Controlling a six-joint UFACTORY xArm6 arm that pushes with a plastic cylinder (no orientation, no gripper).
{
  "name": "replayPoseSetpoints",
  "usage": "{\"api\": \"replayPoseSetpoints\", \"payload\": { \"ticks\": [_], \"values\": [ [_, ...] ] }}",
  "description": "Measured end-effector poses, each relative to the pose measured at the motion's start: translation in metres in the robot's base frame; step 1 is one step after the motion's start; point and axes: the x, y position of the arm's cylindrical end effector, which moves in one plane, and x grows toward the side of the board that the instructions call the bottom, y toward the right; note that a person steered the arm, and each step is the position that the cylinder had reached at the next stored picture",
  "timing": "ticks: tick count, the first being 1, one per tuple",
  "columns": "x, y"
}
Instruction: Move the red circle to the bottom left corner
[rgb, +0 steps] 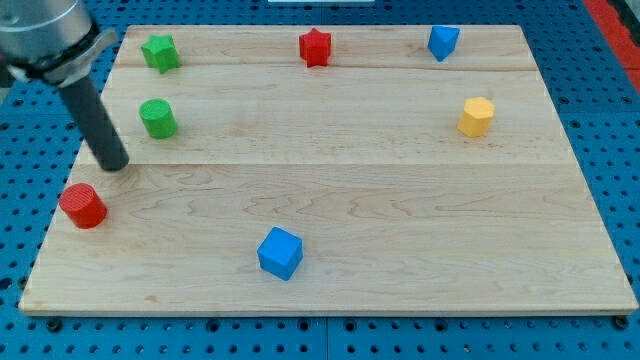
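The red circle (82, 205) sits near the left edge of the wooden board (400, 240), a short way above the board's bottom left corner; it stands upright as a short cylinder, flat face up. The rod ends at the tip (116, 166), which rests on the board just above and to the view's right of the red circle, near it but apart; no contact shows. The tool has no jaws and grasps nothing; it is a bare rod, free of every block.

By the look of it the red circle is a small, light, rigid piece, likely to slide readily on the smooth wood; being round, it may roll off the tip's line if pushed off-centre, so the push probably wants to meet its side squarely, on the upper face as the view shows it, driving it toward the view's bottom. Its axis runs vertically; seen from above it has no long axis and points no particular way, so heading matters little.

The green cylinder (157, 118) stands to the upper right of the tip, well clear; the blue cube (280, 252) lies well to the view's right along the bottom.
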Motion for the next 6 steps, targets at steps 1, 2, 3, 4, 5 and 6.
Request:
{"api": "replayPoseSetpoints", "payload": {
  "ticks": [1, 2, 3, 4, 5, 6],
  "values": [
    [0.013, -0.023],
    [0.029, -0.031],
    [0.044, -0.043],
    [0.065, 0.013],
    [0.064, 0.021],
    [0.028, 0.013]
  ]
}}
